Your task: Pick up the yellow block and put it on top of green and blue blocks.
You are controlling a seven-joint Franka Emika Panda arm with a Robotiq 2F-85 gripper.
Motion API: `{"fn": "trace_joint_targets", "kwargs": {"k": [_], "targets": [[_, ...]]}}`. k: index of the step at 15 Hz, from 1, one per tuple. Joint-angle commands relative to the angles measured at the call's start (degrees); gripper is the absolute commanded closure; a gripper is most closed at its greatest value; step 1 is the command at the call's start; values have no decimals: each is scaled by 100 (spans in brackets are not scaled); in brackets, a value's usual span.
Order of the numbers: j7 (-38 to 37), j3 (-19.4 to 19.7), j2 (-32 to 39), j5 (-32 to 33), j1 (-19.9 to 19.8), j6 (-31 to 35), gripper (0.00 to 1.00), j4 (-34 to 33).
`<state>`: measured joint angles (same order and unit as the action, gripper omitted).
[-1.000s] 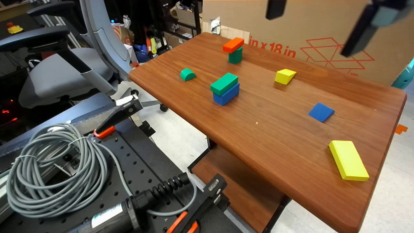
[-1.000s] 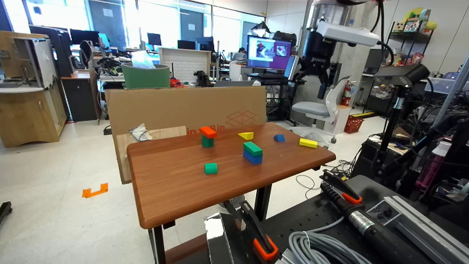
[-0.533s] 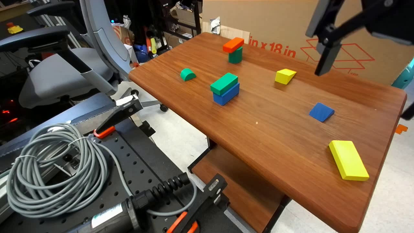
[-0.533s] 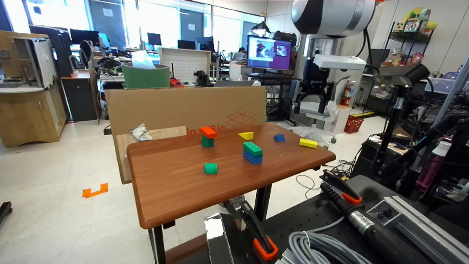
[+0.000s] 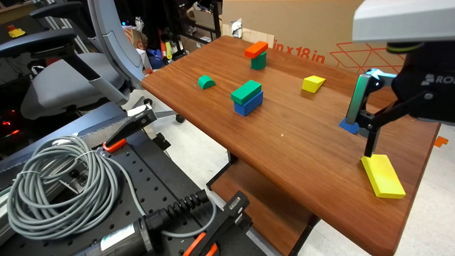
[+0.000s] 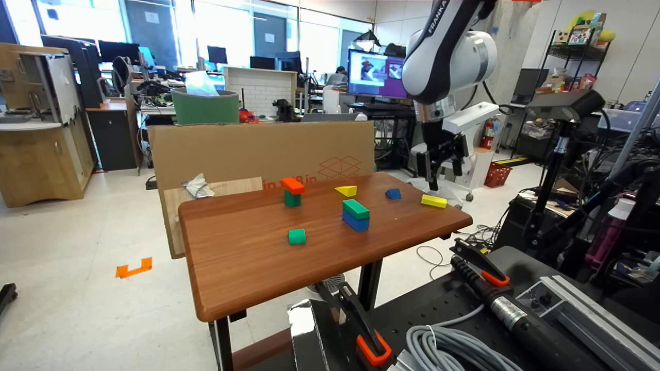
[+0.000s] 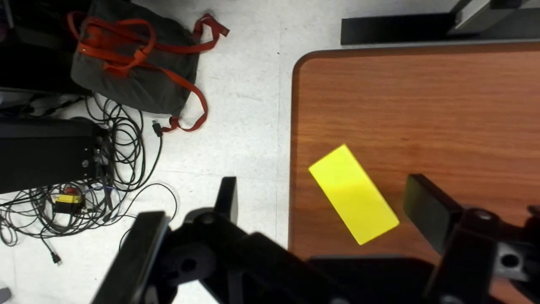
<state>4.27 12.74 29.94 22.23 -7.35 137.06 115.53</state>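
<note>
Brown table [image 5: 295,121], blocks spread over it. Cardboard sheet [image 6: 247,154] stands behind, red print partly readable. Grey office chair [image 5: 78,76] beyond the table in an exterior view. White arm [image 6: 430,77] hangs in from top of frame. Grey bag [image 7: 135,76], red straps, on floor in wrist view. Gripper [image 7: 325,194] over the table's end, fingers spread wide; from the wrist, yellow block [image 7: 353,194] shows in the gap, closer to one finger. Block lies flat on table, angled, near the end edge. In an exterior view one fingertip overlaps its far end; can't tell if touching. Green and blue blocks [image 5: 247,96] well apart from it, green stacked on blue. Orange block [image 5: 256,49] sits on a dark green block [image 5: 258,61], cardboard side. Yellow wedge [image 5: 312,84] same side. Small blue block [image 6: 393,194] between wedge and yellow block, partly behind a finger in an exterior view. Green half-round [image 5: 206,81] alone, away from cardboard.
</note>
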Motion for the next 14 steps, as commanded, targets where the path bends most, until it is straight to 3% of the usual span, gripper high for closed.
{"fn": "trace_joint_targets", "kwargs": {"k": [1, 5, 14], "targets": [[24, 153, 373, 668, 252, -326, 0, -324], [93, 143, 505, 1222, 349, -307, 0, -233], [215, 11, 530, 1737, 199, 266, 0, -37]]}}
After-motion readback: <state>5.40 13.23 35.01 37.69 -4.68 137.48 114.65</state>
